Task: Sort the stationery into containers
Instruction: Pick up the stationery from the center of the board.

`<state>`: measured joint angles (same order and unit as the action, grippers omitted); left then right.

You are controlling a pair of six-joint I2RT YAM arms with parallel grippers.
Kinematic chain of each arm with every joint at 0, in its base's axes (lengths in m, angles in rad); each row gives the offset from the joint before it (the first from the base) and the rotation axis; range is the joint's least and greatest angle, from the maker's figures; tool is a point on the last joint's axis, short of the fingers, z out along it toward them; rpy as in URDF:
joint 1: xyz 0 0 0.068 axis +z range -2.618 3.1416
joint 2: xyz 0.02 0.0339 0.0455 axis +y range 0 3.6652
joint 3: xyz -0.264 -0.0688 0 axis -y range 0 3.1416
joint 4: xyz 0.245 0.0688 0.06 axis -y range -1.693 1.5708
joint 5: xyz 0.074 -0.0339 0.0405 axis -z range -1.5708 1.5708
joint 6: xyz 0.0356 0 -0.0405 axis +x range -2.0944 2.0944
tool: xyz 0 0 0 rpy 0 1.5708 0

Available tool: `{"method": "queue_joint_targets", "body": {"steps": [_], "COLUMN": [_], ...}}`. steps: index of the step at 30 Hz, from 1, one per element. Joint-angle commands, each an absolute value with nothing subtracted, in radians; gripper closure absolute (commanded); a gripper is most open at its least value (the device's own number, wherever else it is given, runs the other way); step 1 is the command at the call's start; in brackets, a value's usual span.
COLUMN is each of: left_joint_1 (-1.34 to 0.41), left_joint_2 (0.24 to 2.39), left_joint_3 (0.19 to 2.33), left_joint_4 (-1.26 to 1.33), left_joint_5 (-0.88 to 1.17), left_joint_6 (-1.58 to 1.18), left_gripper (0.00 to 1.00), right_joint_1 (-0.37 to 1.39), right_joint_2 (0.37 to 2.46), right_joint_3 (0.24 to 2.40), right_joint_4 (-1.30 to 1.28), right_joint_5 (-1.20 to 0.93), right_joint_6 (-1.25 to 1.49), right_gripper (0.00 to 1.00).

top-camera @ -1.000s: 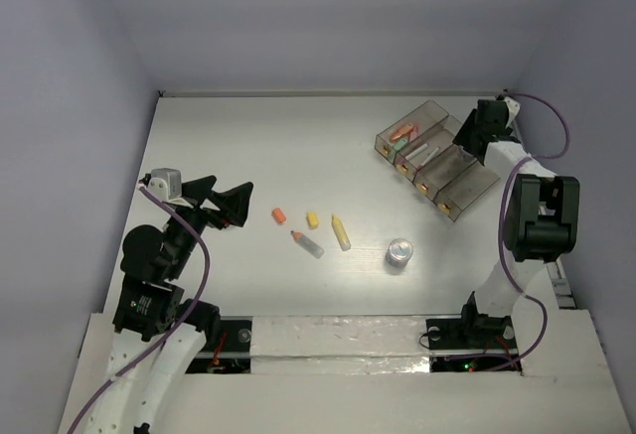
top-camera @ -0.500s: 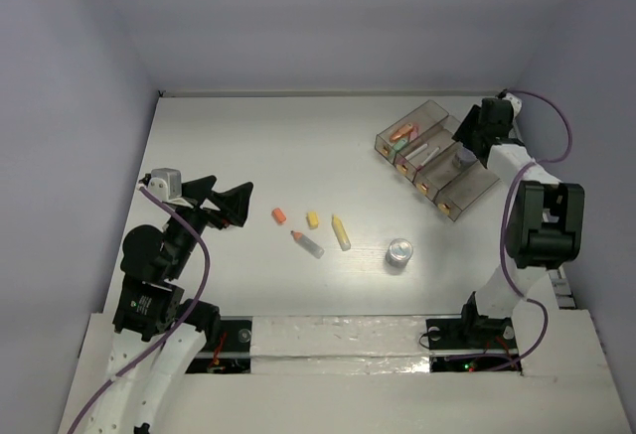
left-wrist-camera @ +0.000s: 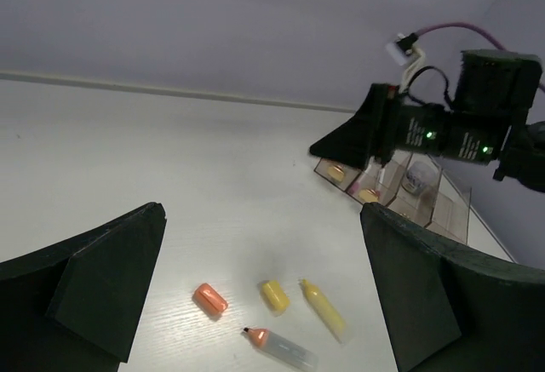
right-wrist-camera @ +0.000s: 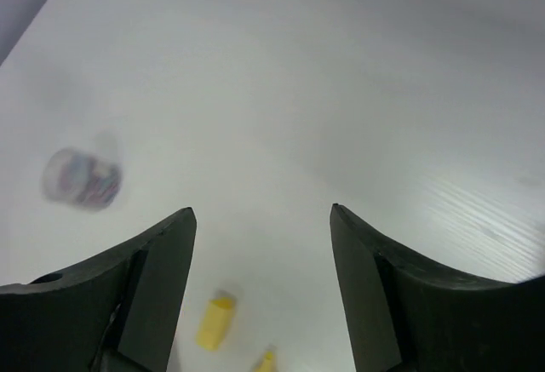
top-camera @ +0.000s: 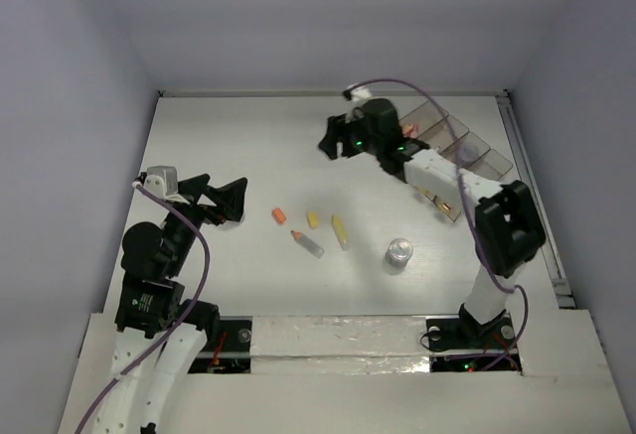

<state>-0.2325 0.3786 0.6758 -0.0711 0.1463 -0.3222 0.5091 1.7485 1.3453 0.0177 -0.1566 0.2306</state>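
While both gape empty, right gripper hovers beside the containers, left gripper near the table edge.

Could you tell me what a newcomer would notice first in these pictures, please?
The right arm stands out first: it reaches across the containers, its open right gripper hanging over the far middle of the table. Next comes the loose stationery at mid-table: a small orange piece, a yellow marker and a silver tin.
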Motion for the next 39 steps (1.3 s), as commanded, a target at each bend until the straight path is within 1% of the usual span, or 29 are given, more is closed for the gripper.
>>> {"method": "queue_joint_targets", "body": {"steps": [1, 2, 4, 5, 8, 11, 14, 17, 21, 27, 31, 35, 39], "left_joint_1": [-0.209, -0.209, -0.196, -0.196, -0.187, -0.187, -0.178, -0.178, -0.178, -0.178, -0.178, -0.178, -0.178], "left_joint_2": [0.391, 0.390, 0.390, 0.388, 0.394, 0.394, 0.394, 0.390, 0.385, 0.387, 0.388, 0.388, 0.388], "left_joint_3": [0.712, 0.712, 0.715, 0.715, 0.715, 0.718, 0.718, 0.719, 0.721, 0.719, 0.718, 0.716, 0.715], "left_joint_4": [-0.018, -0.020, -0.023, -0.025, -0.025, -0.026, -0.029, -0.034, -0.035, -0.034, -0.034, -0.034, -0.032], "left_joint_5": [0.135, 0.132, 0.123, 0.120, 0.118, 0.117, 0.114, 0.107, 0.103, 0.106, 0.110, 0.115, 0.121], "left_joint_6": [-0.311, -0.311, -0.308, -0.308, -0.307, -0.307, -0.305, -0.302, -0.299, -0.302, -0.304, -0.305, -0.305], "left_gripper": [0.01, 0.01, 0.01, 0.01, 0.01, 0.01, 0.01, 0.01, 0.01, 0.01, 0.01, 0.01, 0.01], "right_joint_1": [0.644, 0.705, 0.759, 0.782, 0.862, 0.936, 0.992, 1.025, 1.034, 1.034, 1.034, 1.034, 1.034], "right_joint_2": [1.839, 1.864, 1.925, 1.945, 2.023, 2.100, 2.190, 2.287, 2.353, 2.419, 2.442, 2.463, 2.473], "right_joint_3": [1.451, 1.466, 1.502, 1.512, 1.565, 1.632, 1.727, 1.842, 1.899, 1.943, 1.957, 1.989, 1.991], "right_joint_4": [0.032, 0.031, 0.044, 0.048, 0.049, 0.037, 0.003, -0.063, -0.055, -0.011, 0.084, 0.121, 0.146], "right_joint_5": [-0.287, -0.308, -0.331, -0.340, -0.373, -0.368, -0.308, -0.236, -0.169, -0.144, -0.137, -0.130, -0.133], "right_joint_6": [0.112, 0.097, 0.069, 0.061, 0.029, -0.021, -0.060, -0.093, -0.075, -0.038, -0.006, 0.023, 0.041], "right_gripper": [0.29, 0.25, 0.21, 0.17, 0.11, 0.10, 0.07, 0.07, 0.07, 0.09, 0.10, 0.14, 0.15]}}
